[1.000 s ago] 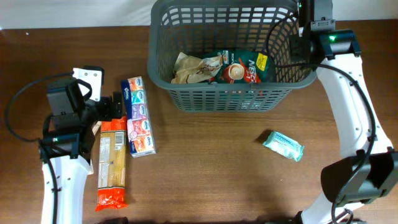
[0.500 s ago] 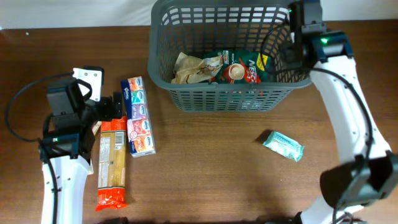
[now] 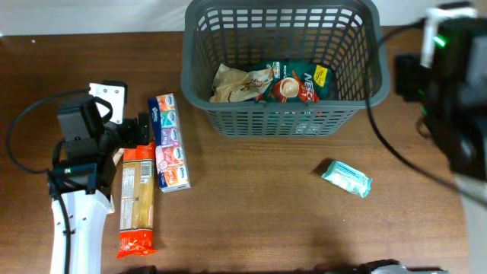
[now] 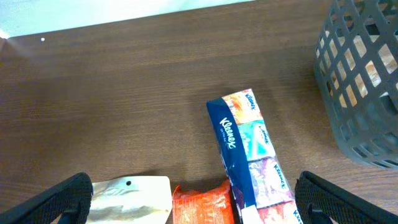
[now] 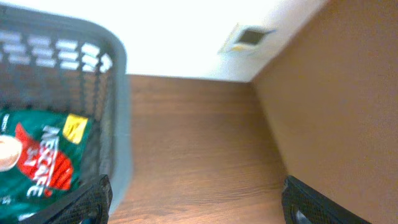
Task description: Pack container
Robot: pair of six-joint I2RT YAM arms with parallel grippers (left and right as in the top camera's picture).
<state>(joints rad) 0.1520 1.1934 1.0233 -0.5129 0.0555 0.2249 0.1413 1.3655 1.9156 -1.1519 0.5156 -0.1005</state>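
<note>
Tabletop [image 3: 266, 205]: container [image 3: 281, 120] with Nescafé packet [image 3: 300, 80]

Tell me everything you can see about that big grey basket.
The basket is dark grey, plastic-looking and rectangular, with slotted lattice walls and a thick smooth rim. It stands upright and open-topped on the wooden table, towards its far side. Inside lie a green Nescafé packet and a crumpled beige packet.
</note>
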